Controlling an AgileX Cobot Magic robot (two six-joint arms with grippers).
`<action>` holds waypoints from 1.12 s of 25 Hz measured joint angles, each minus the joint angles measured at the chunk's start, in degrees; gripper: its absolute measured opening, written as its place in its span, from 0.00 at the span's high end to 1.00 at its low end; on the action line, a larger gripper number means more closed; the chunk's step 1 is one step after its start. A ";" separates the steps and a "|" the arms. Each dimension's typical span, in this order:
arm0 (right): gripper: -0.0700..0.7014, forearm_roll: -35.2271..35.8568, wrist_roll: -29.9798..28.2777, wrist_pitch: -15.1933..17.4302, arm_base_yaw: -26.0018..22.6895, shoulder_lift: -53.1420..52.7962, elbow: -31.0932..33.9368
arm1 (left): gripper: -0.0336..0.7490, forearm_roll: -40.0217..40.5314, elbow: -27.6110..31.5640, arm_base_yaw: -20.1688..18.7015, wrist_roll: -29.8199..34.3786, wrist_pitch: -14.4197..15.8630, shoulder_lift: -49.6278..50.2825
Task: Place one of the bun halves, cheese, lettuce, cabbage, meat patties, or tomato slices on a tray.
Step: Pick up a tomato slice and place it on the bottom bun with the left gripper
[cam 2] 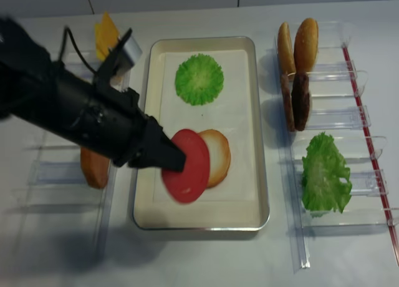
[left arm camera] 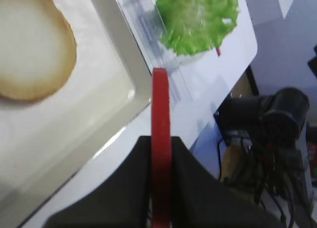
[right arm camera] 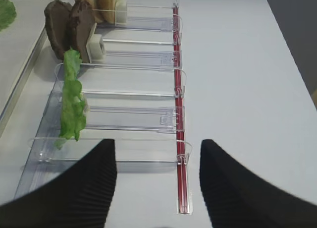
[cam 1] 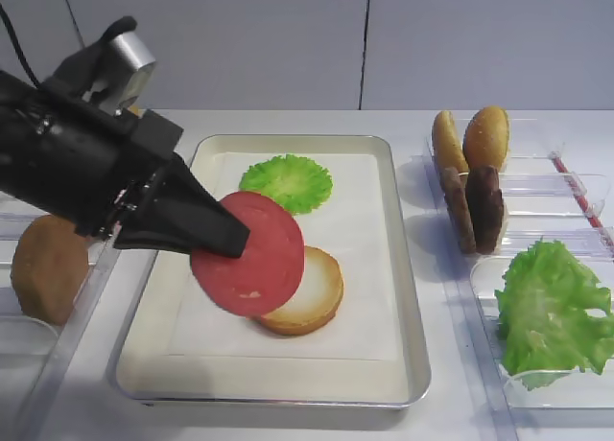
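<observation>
Black left arm (cam 1: 77, 163) angled down over tray (cam 1: 403, 268), jaws clamped on tomato slice (cam 1: 254, 259), tilted above bun half (cam 1: 312, 292)

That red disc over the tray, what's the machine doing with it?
The left gripper is shut on a tomato slice, holding it just above the tray. A bun half lies cut face up on the tray's paper, partly under the slice, and a round lettuce leaf lies further back. The right gripper is open and idle in front of the clear racks, which hold meat patties, more buns and lettuce.
</observation>
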 joint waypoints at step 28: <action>0.40 0.00 0.00 0.00 0.00 0.00 0.00 | 0.90 -25.02 2.16 0.05 15.78 -9.85 23.59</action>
